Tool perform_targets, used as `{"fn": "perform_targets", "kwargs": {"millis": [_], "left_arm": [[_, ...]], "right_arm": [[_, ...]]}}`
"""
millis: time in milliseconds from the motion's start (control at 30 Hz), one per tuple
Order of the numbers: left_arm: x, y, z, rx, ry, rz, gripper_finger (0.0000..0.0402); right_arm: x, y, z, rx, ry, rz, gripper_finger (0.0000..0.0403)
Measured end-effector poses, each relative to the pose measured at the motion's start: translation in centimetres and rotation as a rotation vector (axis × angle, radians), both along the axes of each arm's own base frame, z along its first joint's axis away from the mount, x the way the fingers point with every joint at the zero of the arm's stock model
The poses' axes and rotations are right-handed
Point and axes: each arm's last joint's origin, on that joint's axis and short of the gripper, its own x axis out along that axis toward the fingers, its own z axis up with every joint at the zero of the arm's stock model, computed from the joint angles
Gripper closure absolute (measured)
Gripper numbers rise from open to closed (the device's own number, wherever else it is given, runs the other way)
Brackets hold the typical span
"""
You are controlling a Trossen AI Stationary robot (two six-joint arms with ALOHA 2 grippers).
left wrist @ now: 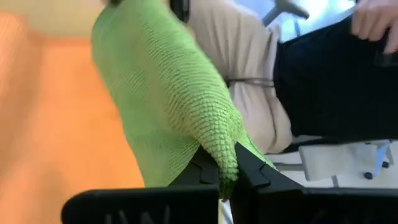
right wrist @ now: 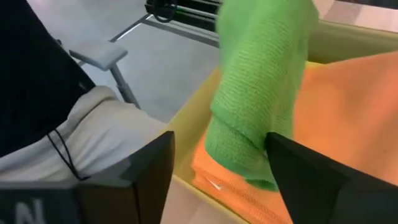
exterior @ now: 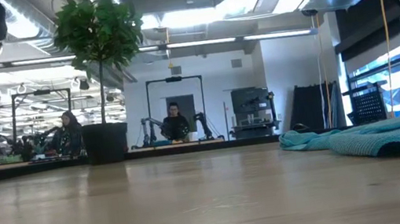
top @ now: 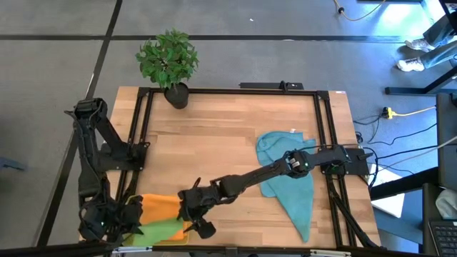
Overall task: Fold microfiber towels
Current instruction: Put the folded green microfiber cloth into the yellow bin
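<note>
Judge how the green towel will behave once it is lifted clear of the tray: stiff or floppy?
Probably floppy: the green towel already drapes in soft folds from the shut left claw. Likely light, pinched by one corner. Its nubby weave should resist slipping.

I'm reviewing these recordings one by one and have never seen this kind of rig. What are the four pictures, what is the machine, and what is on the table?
Two dark robot arms work at a wooden table, each ending in a two-finger claw. One picture looks straight down, one looks level across the tabletop, and two come from cameras on the wrists. The left claw is shut on a corner of the green towel. The right claw stands open around the same towel, above the orange towel in the yellow tray. A teal-blue towel lies crumpled on the table, and a potted plant stands at the far edge.
</note>
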Motion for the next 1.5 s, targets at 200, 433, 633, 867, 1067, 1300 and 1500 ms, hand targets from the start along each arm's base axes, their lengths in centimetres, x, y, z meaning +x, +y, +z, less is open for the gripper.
{"fn": "perform_targets", "kwargs": {"millis": [200,433,633,867,1067,1300,1500], "left_arm": [[0.4,-1.0,1.2,-0.084,-0.141,-0.046,0.0401],[0.4,-0.8,0.4,-0.076,-0.137,-0.013,0.0401],[0.0,0.7,-3.5,-0.064,-0.015,0.064,0.0401],[-0.4,2.1,-5.5,-0.175,0.034,0.087,0.0401],[-0.6,3.3,-4.8,-0.203,-0.023,0.082,0.0401],[-0.5,2.8,-2.5,-0.234,-0.123,0.016,0.0401],[-0.4,2.3,-1.9,-0.269,-0.174,-0.025,0.0401]], "right_arm": [[-0.2,-0.1,0.2,-0.012,0.022,-0.020,0.0126],[-1.2,-1.0,2.9,-0.175,0.007,-0.125,0.0138],[-2.0,-1.4,4.8,-0.252,-0.007,-0.185,0.0145],[-2.3,-1.6,5.3,-0.290,-0.011,-0.204,0.0147],[-2.3,-1.9,5.2,-0.298,0.006,-0.205,0.0147],[-2.5,-1.7,4.3,-0.283,0.048,-0.157,0.0147],[-1.8,-2.3,3.8,-0.496,-0.049,-0.296,0.0148]]}}
